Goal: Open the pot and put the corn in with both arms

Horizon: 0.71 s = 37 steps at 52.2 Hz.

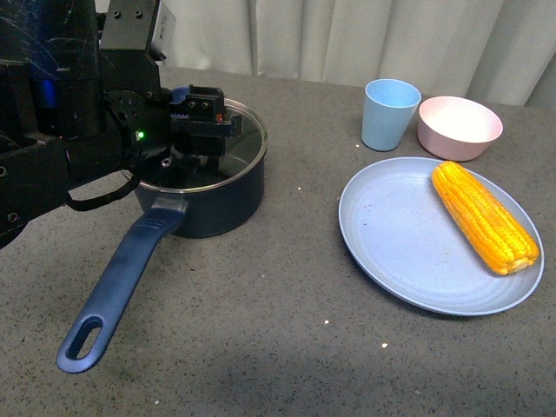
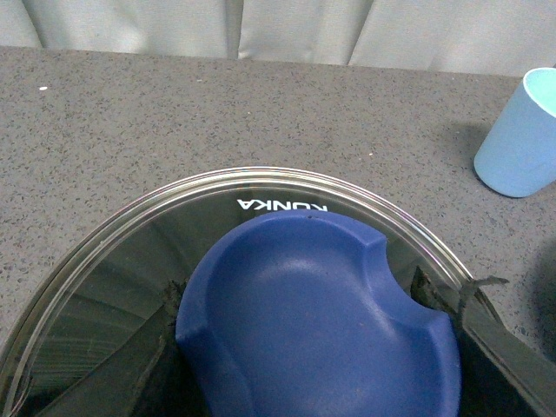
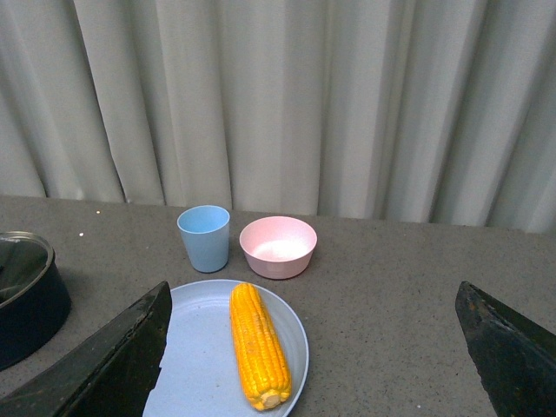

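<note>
- Pot (image 1: 217,204) stands upright on the grey speckled worktop (image 1: 261,347), towards the left in the front view. Its long blue handle (image 1: 122,278) points towards the robot, with the oval hole at the near end.
- Glass lid (image 1: 248,143) sits on the pot rim; pot is closed. The lettering "KONKA" is readable on the glass in the left wrist view.
- Left gripper (image 1: 204,130) is directly above the lid centre. In the left wrist view its black fingers (image 2: 161,347) lie against opposite sides of the blue knob (image 2: 313,321); gripper is clenched on the knob.
- Corn (image 1: 484,217) lies flat on the light blue plate (image 1: 391,252), on the plate's right half, well apart from the pot. Nothing touches it.
- Right gripper (image 3: 311,291) hangs above the worktop, released, with its fingers spread wide; the plate and corn show between and beyond them.
- Light blue cup (image 1: 389,113) stands upright behind the plate, with the pink bowl (image 1: 459,128) just beside it on the right; the two look close but I cannot tell whether they touch.
- Pale pleated curtain (image 3: 304,104) hangs behind the far edge of the worktop.
</note>
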### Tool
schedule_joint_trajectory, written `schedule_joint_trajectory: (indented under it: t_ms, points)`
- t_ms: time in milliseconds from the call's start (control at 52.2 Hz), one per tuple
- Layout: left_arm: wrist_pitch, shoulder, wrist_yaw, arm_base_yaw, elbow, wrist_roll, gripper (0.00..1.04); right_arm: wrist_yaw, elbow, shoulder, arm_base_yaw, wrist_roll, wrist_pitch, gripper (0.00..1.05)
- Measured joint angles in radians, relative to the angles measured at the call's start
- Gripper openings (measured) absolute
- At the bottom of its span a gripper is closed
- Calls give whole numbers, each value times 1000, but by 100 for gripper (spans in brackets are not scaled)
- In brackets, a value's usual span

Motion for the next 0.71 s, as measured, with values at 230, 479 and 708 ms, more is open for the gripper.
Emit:
schedule_joint_trajectory:
  t_ms: [230,479,708]
  points:
    - [-16,-18,1,1,0,12,60,0,0,0,0,0,0,96]
    - [-9,-90,8,50,-3,3,60,0,0,0,0,0,0,96]
    - [69,-97,27,208,-29,12,60,0,0,0,0,0,0,96]
